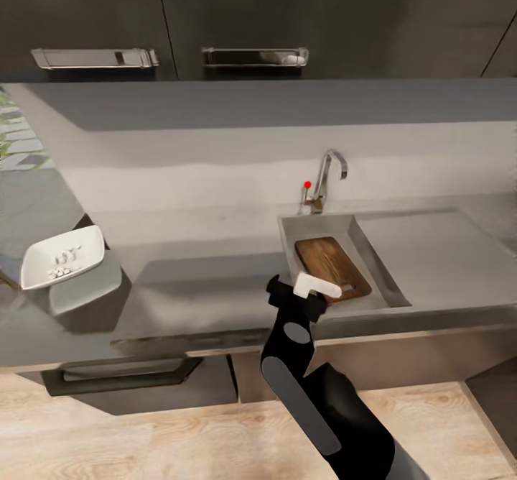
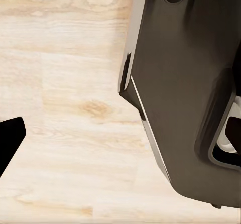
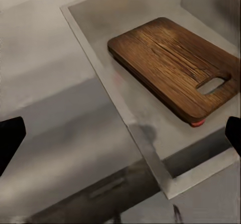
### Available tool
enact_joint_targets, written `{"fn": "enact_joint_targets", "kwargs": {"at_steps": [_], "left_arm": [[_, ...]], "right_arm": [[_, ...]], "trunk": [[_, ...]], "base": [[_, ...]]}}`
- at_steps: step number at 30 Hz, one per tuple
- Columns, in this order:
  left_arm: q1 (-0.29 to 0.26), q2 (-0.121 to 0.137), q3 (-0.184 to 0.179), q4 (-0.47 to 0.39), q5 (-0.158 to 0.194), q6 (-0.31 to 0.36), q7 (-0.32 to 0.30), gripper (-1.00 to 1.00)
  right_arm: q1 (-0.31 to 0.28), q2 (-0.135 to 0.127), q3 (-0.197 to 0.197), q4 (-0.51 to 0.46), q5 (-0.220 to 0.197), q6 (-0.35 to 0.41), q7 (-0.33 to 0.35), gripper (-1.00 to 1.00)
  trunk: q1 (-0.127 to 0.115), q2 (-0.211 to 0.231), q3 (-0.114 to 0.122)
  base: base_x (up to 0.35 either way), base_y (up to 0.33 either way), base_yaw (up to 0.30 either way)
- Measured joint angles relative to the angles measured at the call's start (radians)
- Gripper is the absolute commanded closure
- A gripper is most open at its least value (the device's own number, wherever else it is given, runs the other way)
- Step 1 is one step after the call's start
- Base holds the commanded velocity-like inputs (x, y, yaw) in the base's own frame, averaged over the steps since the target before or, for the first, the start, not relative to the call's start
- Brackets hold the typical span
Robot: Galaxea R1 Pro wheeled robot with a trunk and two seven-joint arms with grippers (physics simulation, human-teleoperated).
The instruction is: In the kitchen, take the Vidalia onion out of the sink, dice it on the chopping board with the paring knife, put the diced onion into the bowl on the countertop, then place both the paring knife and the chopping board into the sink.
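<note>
Grey countertop – chopping board lies in sink; right gripper fingers apart, empty; left gripper – can't tell.

A domestic kitchen is shown. A steel sink with a curved chrome tap and red knob is set into a long glossy grey worktop. A wooden chopping board is seen lying inside the sink basin. To the left of the sink, a white bowl is placed on the worktop. Dark wall cabinets with metal bar handles are mounted above the sink, dark base cabinets are fitted below it, and pale wood flooring is laid in front.
</note>
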Motion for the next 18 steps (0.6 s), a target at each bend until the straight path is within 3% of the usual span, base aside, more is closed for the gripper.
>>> {"fn": "enact_joint_targets", "kwargs": {"at_steps": [18], "left_arm": [[0.000,0.000,0.000,0.000,0.000,0.000,0.000,-1.00]], "right_arm": [[0.000,-0.017,0.005,0.000,0.000,-0.004,0.000,-1.00]], "trunk": [[0.000,0.000,0.000]], "base": [[-0.336,0.000,0.000]]}}
